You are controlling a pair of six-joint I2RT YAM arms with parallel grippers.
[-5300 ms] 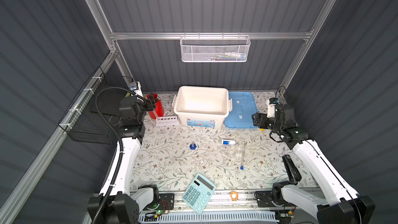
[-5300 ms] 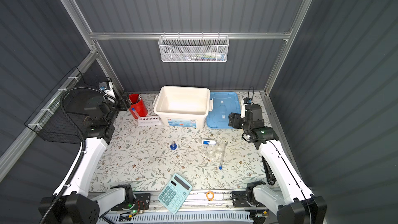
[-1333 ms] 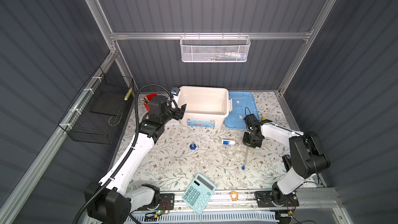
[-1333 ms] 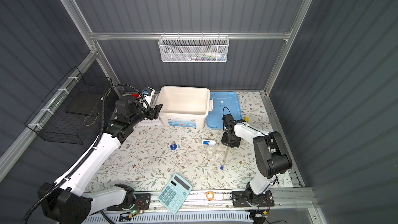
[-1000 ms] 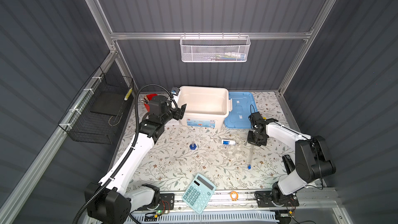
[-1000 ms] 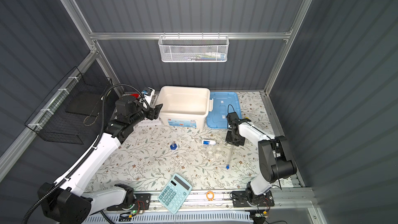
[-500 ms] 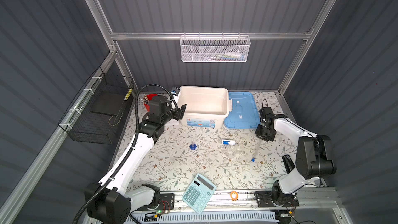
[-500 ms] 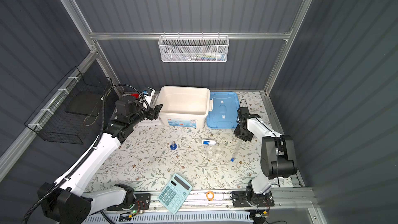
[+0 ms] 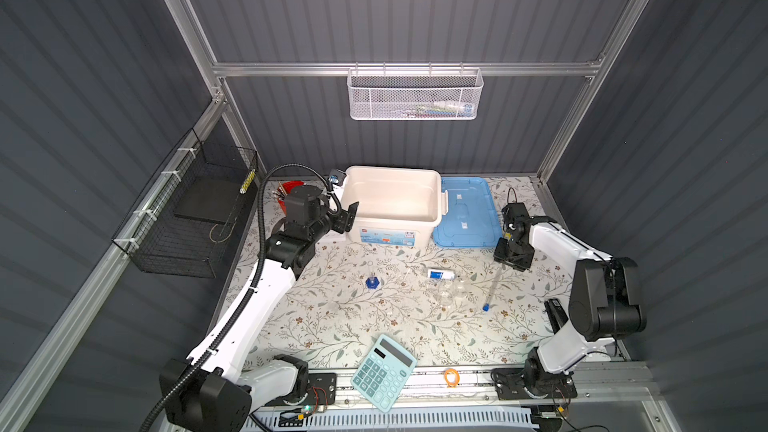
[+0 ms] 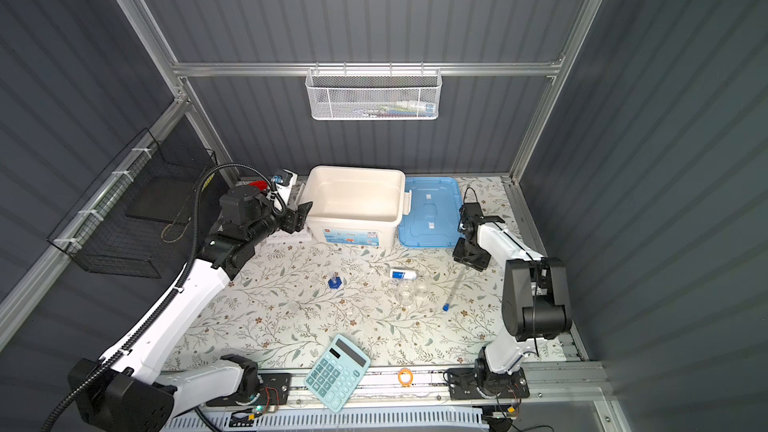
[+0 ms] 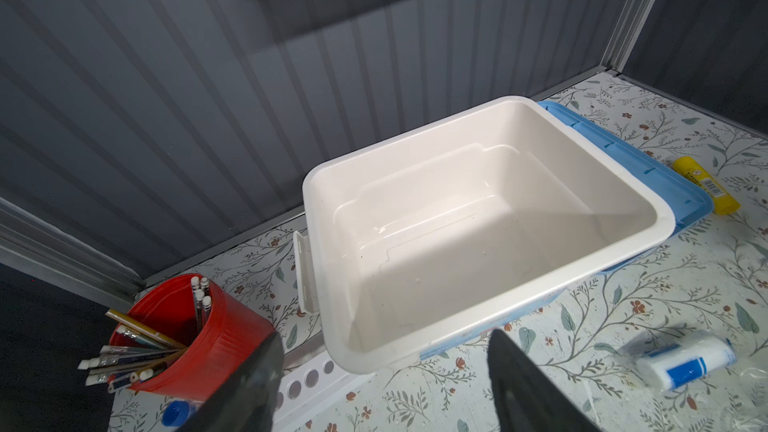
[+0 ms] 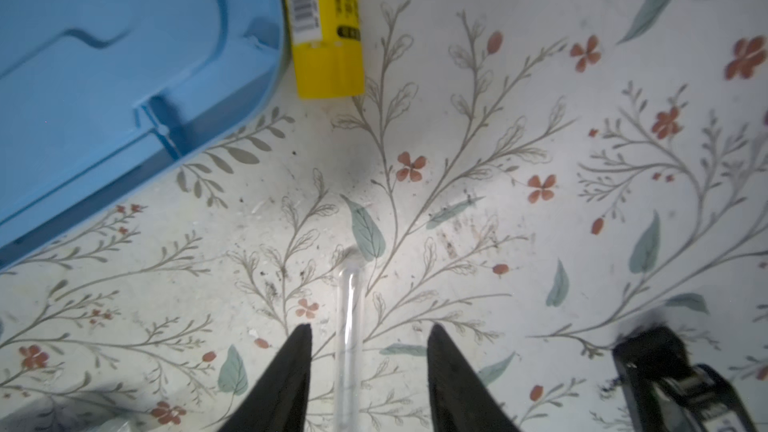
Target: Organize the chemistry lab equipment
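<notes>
R jaws are opening off the tube (image 9: 493, 288) they dragged; it's lying loose on desk (image 9: 332, 326), centre-right in both top views, unsorted. L jaws are hanging wide nr bin (image 9: 395, 197).

Both arms wear glossy white shells between bulky black joint housings; a ribbed black cable hose (image 9: 260, 218) arcs off the left arm (image 9: 257, 297) toward 12 o'clock, while a thin black wire (image 9: 512, 194) loops on the right arm (image 9: 557, 243). The left gripper (image 11: 384, 334) and right gripper (image 12: 370, 326) show tapered matte-black fingers (image 12: 286, 384).
</notes>
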